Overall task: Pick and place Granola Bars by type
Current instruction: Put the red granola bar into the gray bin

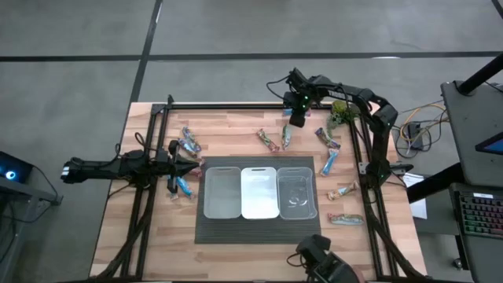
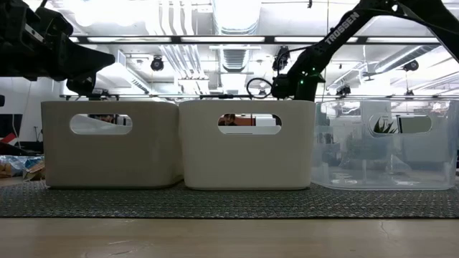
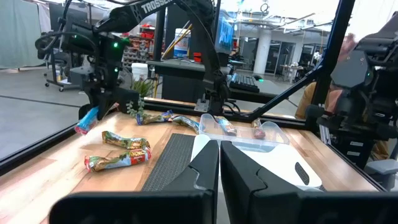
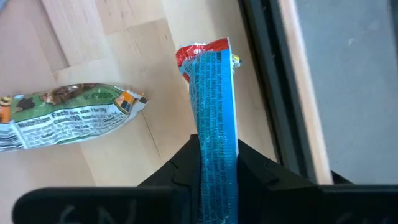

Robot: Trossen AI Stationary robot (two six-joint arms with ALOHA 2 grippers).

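The wooden table carries a dark ribbed mat with three bins in a row: an opaque left bin, an opaque middle bin and a clear right bin. The Granola Bars lie scattered around them, a cluster far of the bins, several down the right side and a few at the left. The step in hand looks like the carry after a pick: the right gripper is raised over the far edge of the table, its fingers clamped on a blue bar with a red end, seen hanging from it in the left wrist view. A green-wrapped bar lies on the wood just beside it. The next move, as a guess, calls for swinging the blue bar near and over the bin meant for its type, then letting go; the clear bin still seems to be empty. The left gripper waits at the left of the bins, its fingers nearly together with nothing between them. A green leafy plant sits at the far right corner. Beyond the table: grey floor, a side desk with a keyboard, a lab with ceiling lights and racks.
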